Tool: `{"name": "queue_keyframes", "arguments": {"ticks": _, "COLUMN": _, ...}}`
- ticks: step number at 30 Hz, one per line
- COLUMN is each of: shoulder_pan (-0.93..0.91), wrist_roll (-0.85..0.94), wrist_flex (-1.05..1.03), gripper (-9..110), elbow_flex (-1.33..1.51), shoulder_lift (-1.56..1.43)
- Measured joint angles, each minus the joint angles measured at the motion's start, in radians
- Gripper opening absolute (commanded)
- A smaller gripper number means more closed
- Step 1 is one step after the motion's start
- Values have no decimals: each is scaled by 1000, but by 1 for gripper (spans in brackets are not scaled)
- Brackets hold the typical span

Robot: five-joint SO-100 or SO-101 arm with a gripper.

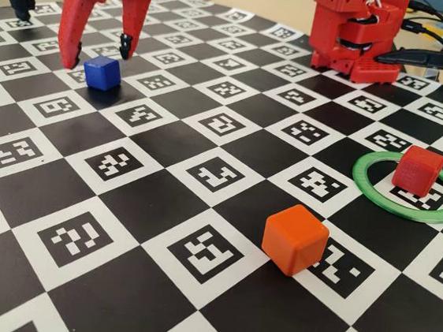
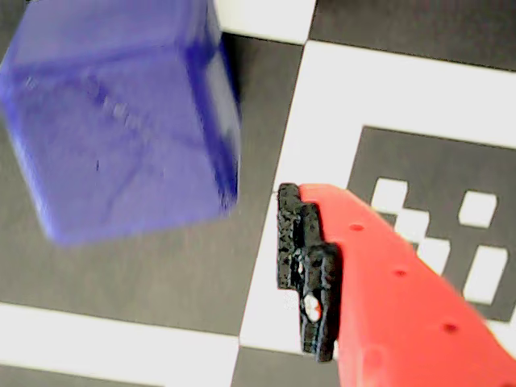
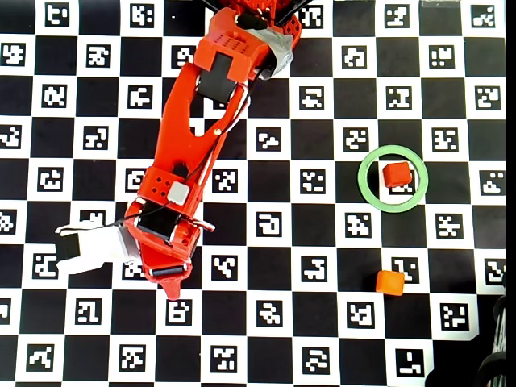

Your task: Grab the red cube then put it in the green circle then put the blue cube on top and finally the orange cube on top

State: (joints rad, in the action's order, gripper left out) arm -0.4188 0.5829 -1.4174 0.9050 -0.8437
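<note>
Between wide-spread jaws of the downward-pointing gripper (image 1: 100, 52), not yet touched, the blue cube (image 1: 103, 73); far off to the right in the fixed view, the red cube (image 1: 417, 170) inside the green circle (image 1: 373, 192), the orange cube (image 1: 295, 239) nearer.

The arm reaches low, its tool (image 1: 100, 52) pointing down, jaws spread apart.

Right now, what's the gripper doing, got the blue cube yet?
Gripper: open, holding nothing; its fingers straddle the blue cube without closing on it.
</note>
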Motion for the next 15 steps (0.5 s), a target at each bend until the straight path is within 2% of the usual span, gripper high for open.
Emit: {"name": "queue_keyframes", "arguments": {"ticks": 15, "shoulder_pan": -28, "wrist_roll": 17, "wrist_flex": 61, "gripper": 39, "elbow_flex": 0, "shoulder_lift": 57}}
